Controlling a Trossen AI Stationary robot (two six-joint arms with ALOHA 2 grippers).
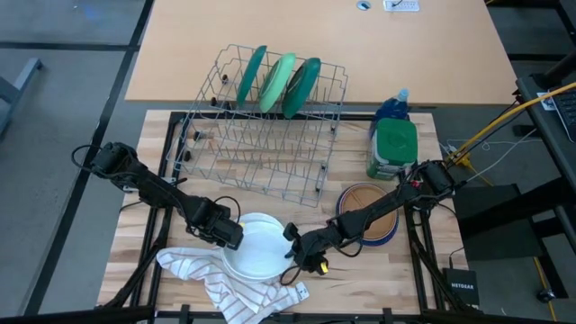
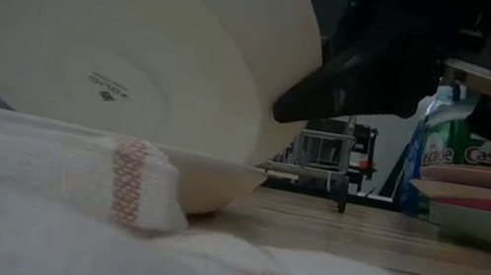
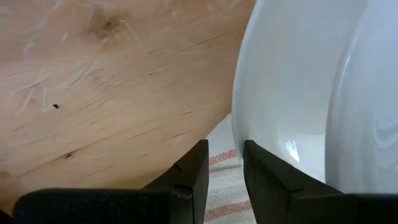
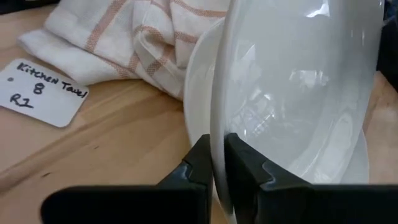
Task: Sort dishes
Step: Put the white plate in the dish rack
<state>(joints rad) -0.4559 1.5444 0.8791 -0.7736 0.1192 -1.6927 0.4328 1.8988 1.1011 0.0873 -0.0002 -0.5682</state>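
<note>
Two white dishes sit stacked at the table's near middle. The upper white dish (image 1: pixel 261 236) (image 4: pixel 298 81) is tipped up on edge, its underside facing the low view (image 2: pixel 124 27), and its low edge rests in the lower white dish (image 2: pixel 219 178) (image 4: pixel 198 81). My right gripper (image 1: pixel 292 245) (image 4: pixel 217 146) is shut on the upper dish at its right side. My left gripper (image 1: pixel 229 238) (image 3: pixel 224 155) points down at the left side, closed about the lower dish's rim. The lower dish lies partly on a striped cloth (image 1: pixel 229 288). My left gripper has the lower dish's left rim (image 3: pixel 239 124) between its two fingers, coming from above and pointing down. The rim lies against one finger (image 3: pixel 261 177); the cloth shows in the rest of the gap. The dish stays flat on the cloth and table. My right gripper pinches the upper dish's rim (image 4: pixel 217 118) between its two fingers, one finger on the hollow side and one on the underside. The fingers slant down from the table's right. The dish stands steeply tilted, its right edge raised and its opposite edge in the lower dish.
A wire rack (image 1: pixel 261 135) with three green plates (image 1: pixel 281 81) stands behind the dishes. A stack of tan, pink and blue plates (image 1: pixel 373 211) (image 2: pixel 485 198) sits to the right. Behind it are a green-lidded container (image 1: pixel 394 148) and a blue bottle (image 1: pixel 393 106).
</note>
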